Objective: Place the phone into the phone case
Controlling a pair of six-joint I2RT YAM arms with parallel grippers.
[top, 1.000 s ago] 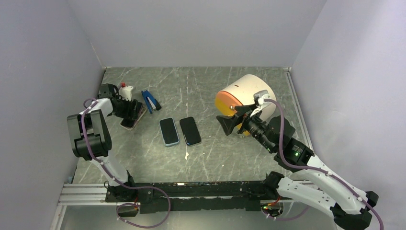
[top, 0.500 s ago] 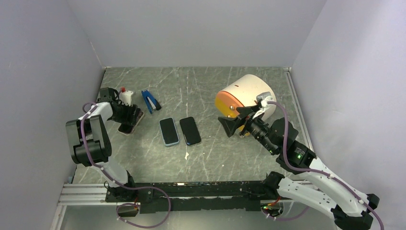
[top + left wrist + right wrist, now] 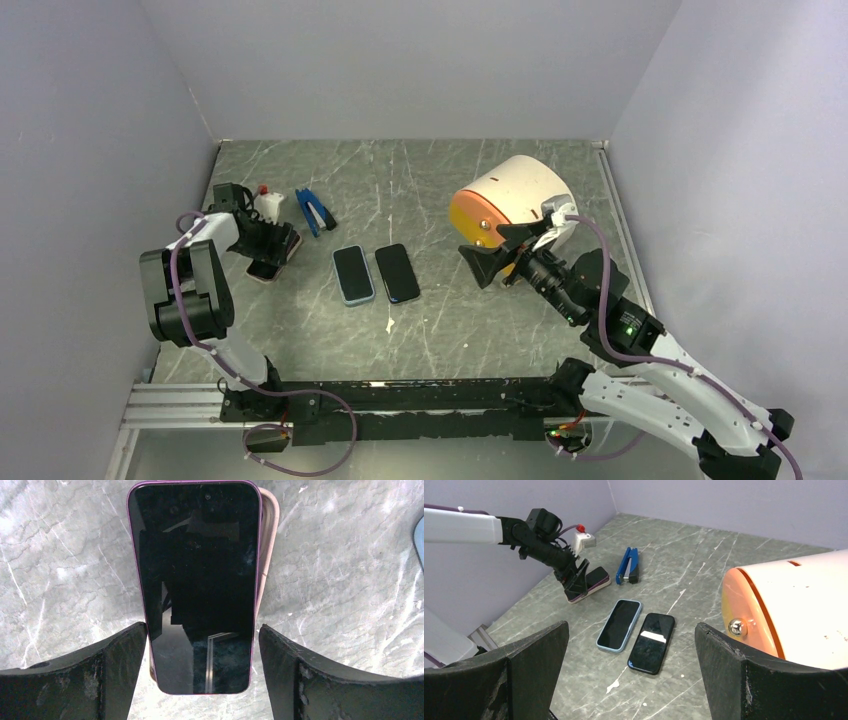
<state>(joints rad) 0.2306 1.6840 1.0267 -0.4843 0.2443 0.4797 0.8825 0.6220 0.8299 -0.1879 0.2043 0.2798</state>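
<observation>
Looking at a purple phone (image 3: 197, 585) lying face up, screen dark, just left of the blue stapler (image 3: 314, 210) and a touch nearer the arm bases. Sitting on top of a pinkish case (image 3: 269, 535), skewed a little, with a strip of case peeking out along one long edge. Can't really tell from the wrist view whether properly seated in there or just resting on top, tbh.

Got the left gripper (image 3: 270, 244) down low at that phone, jaws spread, one on each side of the phone's lower end and close against its edges.

Further right of the stapler, and nearer the bases: a phone in a light blue case (image 3: 353, 273) and a plain black phone (image 3: 397, 272), flat on the marbled surface (image 3: 430, 180), side by side and nearly touching.

Way off to the right of the stapler, a white drum with an orange face (image 3: 515, 195), tipped on its side. Right gripper (image 3: 497, 250) up in the air over that way too, jaws spread wide, holding nothing.
</observation>
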